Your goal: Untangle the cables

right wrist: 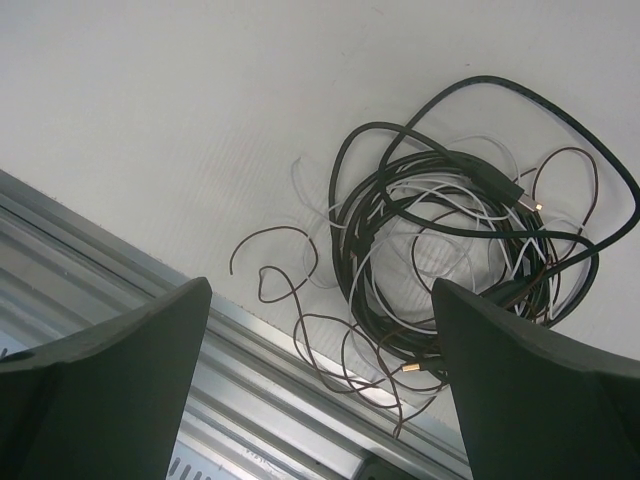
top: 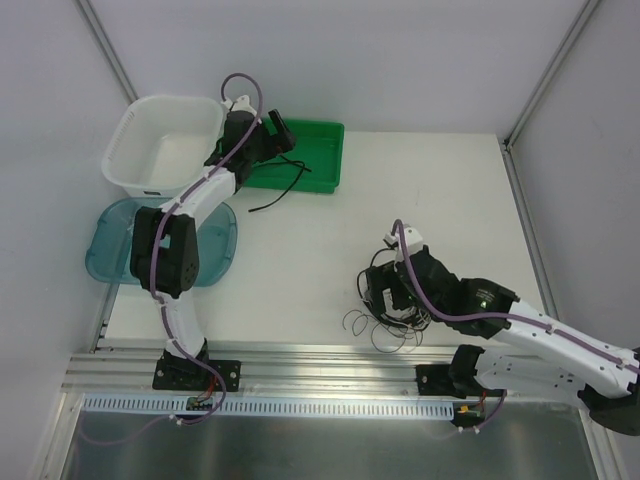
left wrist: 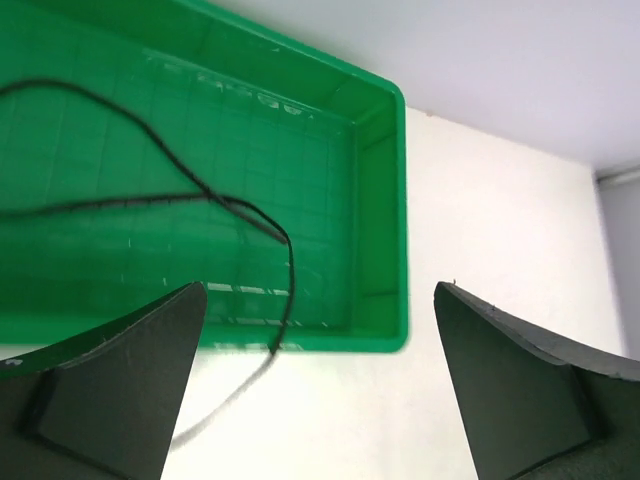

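One black cable (left wrist: 289,270) trails over the near rim of the green tray (top: 322,150) onto the white counter (top: 300,270) below the left gripper (left wrist: 320,300), while the tangled cables (right wrist: 440,222) lie near right under the right gripper (right wrist: 320,290), both sets of jaws wide apart.

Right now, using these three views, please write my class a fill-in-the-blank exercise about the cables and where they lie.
1. One black cable trails out of the ____ tray onto the table.
2. The tangled pile lies under the ____ jaws.
3. The thinnest wire in that pile is ____.
4. Both pairs of jaws stand ____.
Missing words: green; right; brown; open.
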Available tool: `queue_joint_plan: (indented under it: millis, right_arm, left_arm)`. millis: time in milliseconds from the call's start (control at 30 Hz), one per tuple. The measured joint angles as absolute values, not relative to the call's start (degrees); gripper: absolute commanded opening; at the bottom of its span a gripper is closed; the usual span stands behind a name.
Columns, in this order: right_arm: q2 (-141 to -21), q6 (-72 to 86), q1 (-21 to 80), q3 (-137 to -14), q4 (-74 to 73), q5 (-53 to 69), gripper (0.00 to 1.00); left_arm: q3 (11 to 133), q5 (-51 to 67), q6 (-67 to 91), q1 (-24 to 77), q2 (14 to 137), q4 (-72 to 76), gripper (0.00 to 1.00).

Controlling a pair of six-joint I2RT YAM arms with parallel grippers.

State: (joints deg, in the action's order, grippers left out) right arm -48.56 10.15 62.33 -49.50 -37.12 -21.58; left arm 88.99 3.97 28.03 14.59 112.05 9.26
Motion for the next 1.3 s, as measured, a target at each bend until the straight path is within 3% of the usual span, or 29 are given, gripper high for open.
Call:
queue_joint_plan:
  millis: [233, 600, 933, 1300]
  right_arm:
    - [-45.8, 11.6, 62.3, -46.9, -37.2, -21.6, 0.97]
    - [-41.6, 12.4, 62.3, -46.1, -37.9, -21.7, 0.97]
    - [-41.3, 11.7, 62.3, -46.0, -39.4, -22.1, 0.97]
    - [-42.2, 11.1, 62.2, -45.9, -39.7, -22.1, 0.97]
  left_arm:
    - [74.6, -3.6, 50.3, 18.0, 97.4, 6.7, 0.98]
    - [65.4, -19.0, 79.4, 23.0, 99.7, 4.1, 0.89]
    - [64.3, -26.2, 90.6, 23.7, 104.8, 4.9, 0.72]
    - [64.7, -27.7, 92.7, 24.0, 110.5, 5.1, 0.47]
